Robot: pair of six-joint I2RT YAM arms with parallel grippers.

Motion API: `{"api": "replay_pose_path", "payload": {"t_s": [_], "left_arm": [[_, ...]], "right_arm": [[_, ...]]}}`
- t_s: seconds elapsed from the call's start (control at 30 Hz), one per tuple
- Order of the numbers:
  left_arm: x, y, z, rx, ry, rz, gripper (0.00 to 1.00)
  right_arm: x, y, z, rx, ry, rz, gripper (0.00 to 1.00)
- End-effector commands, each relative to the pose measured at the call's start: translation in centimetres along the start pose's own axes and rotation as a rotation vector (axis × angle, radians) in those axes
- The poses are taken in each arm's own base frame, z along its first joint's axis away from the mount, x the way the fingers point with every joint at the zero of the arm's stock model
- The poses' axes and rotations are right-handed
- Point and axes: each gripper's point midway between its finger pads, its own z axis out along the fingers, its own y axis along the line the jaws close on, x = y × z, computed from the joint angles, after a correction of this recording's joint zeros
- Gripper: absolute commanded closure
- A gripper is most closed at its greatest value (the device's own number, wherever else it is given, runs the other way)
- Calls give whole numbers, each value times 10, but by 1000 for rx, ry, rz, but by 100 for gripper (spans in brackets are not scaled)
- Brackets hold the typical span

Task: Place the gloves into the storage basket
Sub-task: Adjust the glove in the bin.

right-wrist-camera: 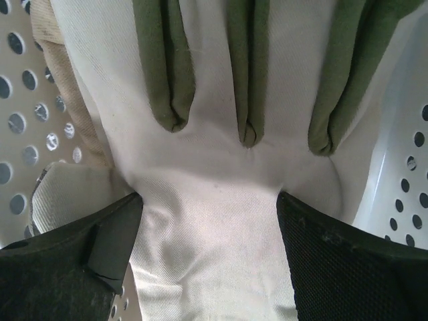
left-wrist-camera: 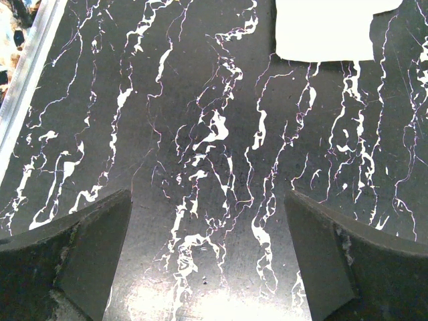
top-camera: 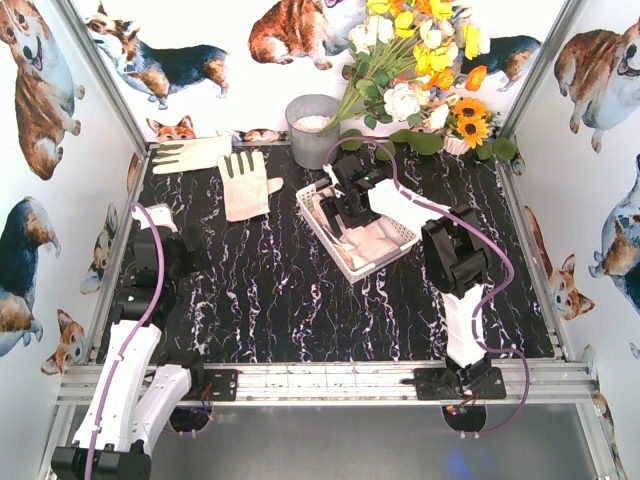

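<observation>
Left hand (left-wrist-camera: 207,221) open; right hand (right-wrist-camera: 208,221) open over a cream glove (right-wrist-camera: 214,154) with olive-green finger strips, in the basket (right-wrist-camera: 23,120).

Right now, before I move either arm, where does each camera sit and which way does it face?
Top external: above and behind the bases, looking down on the table; left arm and right arm show.
Left wrist: faces down at bare table, the table glove at the top edge; open left gripper below.
Right wrist: looks down into the storage basket at the basket glove; open right gripper straddles it.
Shared: top and right wrist both show that basket and glove.
</observation>
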Motion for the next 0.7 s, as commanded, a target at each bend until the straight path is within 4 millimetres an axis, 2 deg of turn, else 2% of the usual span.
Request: {"api": "replay_pose_path", "payload": {"t_s": [0.0,0.33,0.53,0.67], "left_arm": [[1,3,0,-8,3,-2,10],[2,2,1,-2,7,1,9],[1,2,1,0,6,1,9],[1,2,0,-4,3,0,9]], "right_arm": [[9,-34,15,182,23,-25,16],[6,-54,10,238,3,-2,16],[-3,-40,7,153,-31,-30,16],[-18,-32,-9,129,-81,-36,15]]}}
